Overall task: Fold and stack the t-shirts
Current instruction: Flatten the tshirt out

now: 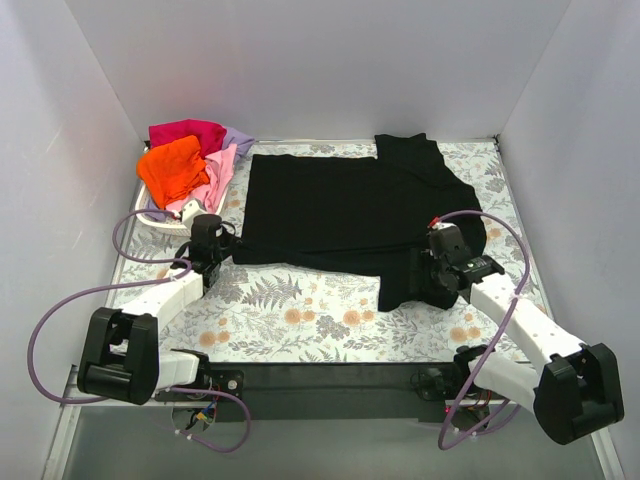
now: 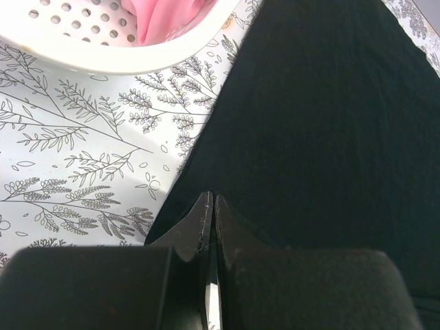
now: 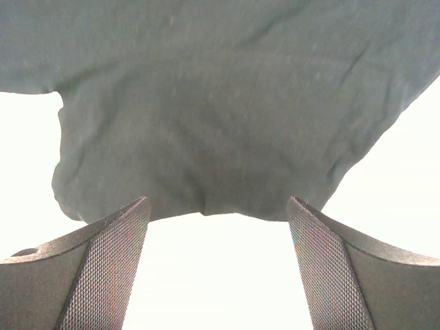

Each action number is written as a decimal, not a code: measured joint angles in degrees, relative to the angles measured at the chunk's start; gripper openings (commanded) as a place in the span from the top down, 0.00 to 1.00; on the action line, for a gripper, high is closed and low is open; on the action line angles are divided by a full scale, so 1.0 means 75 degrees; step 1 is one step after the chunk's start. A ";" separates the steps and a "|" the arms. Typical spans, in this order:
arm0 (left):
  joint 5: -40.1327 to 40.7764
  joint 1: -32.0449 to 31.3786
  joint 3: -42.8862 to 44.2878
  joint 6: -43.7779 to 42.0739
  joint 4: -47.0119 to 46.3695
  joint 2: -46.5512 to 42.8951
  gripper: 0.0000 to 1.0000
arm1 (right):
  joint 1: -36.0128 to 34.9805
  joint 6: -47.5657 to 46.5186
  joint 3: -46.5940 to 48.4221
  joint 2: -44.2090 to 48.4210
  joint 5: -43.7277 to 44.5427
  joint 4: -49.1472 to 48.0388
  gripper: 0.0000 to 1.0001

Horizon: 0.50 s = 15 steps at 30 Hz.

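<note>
The large black t-shirt (image 1: 340, 210) lies spread flat on the floral table cover. My left gripper (image 1: 228, 250) is at its near left corner. In the left wrist view the fingers are closed (image 2: 212, 197) on the edge of the black cloth (image 2: 316, 124). My right gripper (image 1: 420, 272) hovers over the near right sleeve. It is open (image 3: 218, 201) and empty, with the sleeve's hem (image 3: 220, 103) just ahead between the fingertips. The orange (image 1: 172, 168), pink (image 1: 220, 170), magenta-red (image 1: 185, 132) and lavender (image 1: 238, 140) shirts are piled in the basket.
The white lattice basket (image 1: 160, 218) stands at the far left corner, just beyond my left gripper; its rim (image 2: 137, 58) and the pink cloth (image 2: 172, 17) show in the left wrist view. White walls enclose the table on three sides. Purple cables loop beside both arms.
</note>
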State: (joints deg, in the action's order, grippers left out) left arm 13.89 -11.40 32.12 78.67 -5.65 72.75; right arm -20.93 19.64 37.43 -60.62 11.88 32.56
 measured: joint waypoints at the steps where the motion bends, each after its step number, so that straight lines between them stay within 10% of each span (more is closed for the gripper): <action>1: 0.0000 0.0000 -0.0009 0.0000 -0.0003 -0.0003 1.00 | -0.0114 0.0032 0.0009 0.0023 0.0044 0.0134 0.26; 15: 0.0003 0.0000 -0.0090 -0.0035 0.0000 -0.0128 1.00 | -0.0586 0.0096 0.0082 -0.1119 0.0484 0.0618 0.45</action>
State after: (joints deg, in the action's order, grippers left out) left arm 13.91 -11.40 31.44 78.41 -5.65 71.79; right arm -25.32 20.36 38.04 -69.01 15.51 37.19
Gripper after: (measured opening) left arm 0.018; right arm 0.635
